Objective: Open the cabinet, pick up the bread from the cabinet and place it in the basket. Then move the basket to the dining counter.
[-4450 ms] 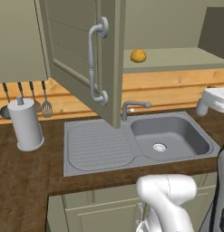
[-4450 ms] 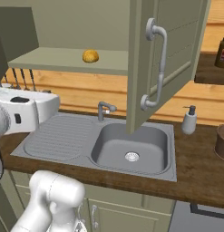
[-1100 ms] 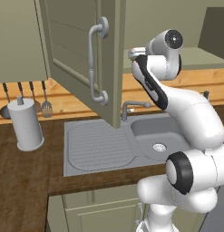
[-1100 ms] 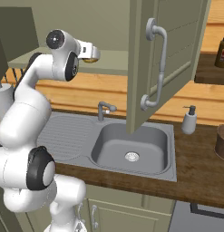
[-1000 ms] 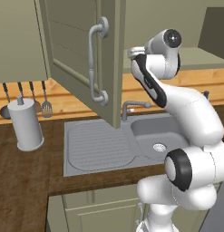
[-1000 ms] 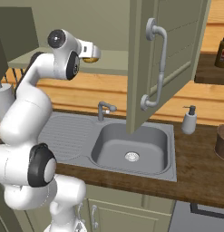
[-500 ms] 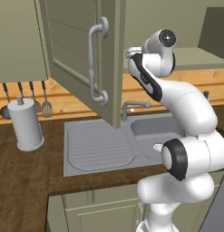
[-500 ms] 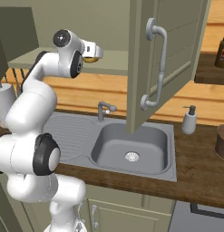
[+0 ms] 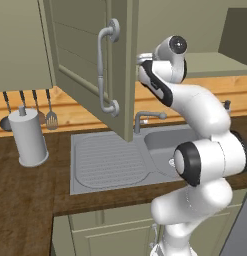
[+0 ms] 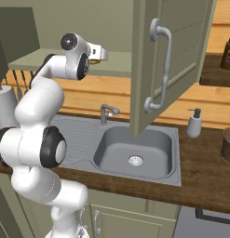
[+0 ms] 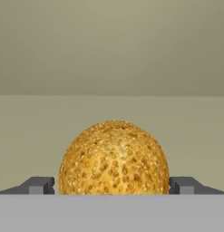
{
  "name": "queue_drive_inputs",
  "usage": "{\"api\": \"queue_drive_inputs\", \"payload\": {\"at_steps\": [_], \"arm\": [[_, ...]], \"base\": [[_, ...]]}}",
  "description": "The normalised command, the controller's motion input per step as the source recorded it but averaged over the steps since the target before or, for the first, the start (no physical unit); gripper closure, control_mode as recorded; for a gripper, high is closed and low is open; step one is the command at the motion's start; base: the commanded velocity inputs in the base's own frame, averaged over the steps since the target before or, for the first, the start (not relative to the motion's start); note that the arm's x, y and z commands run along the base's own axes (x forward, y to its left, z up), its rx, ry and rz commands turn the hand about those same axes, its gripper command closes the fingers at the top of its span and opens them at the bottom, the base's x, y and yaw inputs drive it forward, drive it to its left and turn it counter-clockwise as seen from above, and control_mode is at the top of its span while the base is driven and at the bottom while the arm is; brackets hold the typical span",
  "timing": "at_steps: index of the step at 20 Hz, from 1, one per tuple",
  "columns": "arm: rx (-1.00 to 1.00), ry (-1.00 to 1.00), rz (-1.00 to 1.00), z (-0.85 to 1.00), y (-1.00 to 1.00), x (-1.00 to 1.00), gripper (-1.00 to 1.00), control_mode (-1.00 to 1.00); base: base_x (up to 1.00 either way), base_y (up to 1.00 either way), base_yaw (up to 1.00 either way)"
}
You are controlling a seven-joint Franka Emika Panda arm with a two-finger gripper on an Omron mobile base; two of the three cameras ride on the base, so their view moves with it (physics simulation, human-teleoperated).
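Note:
The cabinet door (image 9: 80,55) stands swung open, its curved grey handle (image 9: 102,70) facing me. Seen from the hand, the bread (image 11: 114,158), a round golden seeded bun, rests on the cabinet shelf (image 11: 31,136). My gripper (image 11: 112,186) is open, one fingertip at each side of the bun, close to it. From the right base view, the arm reaches up to the shelf (image 10: 123,62) with the gripper (image 10: 103,55) at its front. The brown basket (image 10: 228,148) sits on the worktop at the far right edge. The dining counter is out of view.
Below the shelf lie a grey sink (image 10: 135,151) and faucet (image 10: 106,111). A grey canister (image 9: 27,137) and hanging utensils (image 9: 50,117) stand left. A soap dispenser (image 10: 194,124) stands right of the sink, with the open door (image 10: 181,56) overhanging the basin.
The arm rose from low at the base up to the cabinet shelf. Over the last second the hand edged in toward the bread, jaws staying wide. The door stayed open.

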Motion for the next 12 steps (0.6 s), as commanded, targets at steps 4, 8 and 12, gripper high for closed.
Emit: {"api": "queue_drive_inputs", "payload": {"at_steps": [4, 8, 12], "arm": [[0.0, 0.03, 0.0, -0.06, 0.0, 0.39, -1.0, -1.0], [0.0, 0.03, 0.0, -0.06, 0.0, 0.42, -1.0, -1.0], [0.0, 0.01, 0.0, -0.12, 0.01, 0.39, 1.0, -1.0]], "base": [[0.0, 0.0, 0.0], [0.0, 0.0, 0.0], [0.0, 0.0, 0.0]]}}
